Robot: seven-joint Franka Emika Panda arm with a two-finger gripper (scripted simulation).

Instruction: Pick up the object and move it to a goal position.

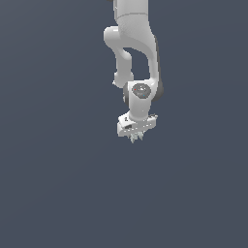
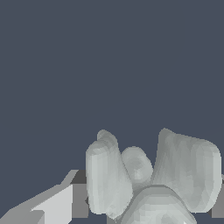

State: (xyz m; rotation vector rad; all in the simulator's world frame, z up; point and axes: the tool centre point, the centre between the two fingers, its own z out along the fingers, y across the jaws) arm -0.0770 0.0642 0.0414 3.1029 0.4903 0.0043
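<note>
Arm (image 1: 133, 43) bent downward, wrist vertical, gripper (image 1: 135, 137) pointing down, clamped on pronged object (image 2: 151, 183).

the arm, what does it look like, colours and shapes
The arm is glossy white with rounded, tube-like links and dark grey bands at the joints. A round grey cap with a small red mark sits on the wrist joint. The hand has a white boxy body.

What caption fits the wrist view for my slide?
Pale lumpy object with stubby prongs fills the gripper, over a plain dark background.
</note>
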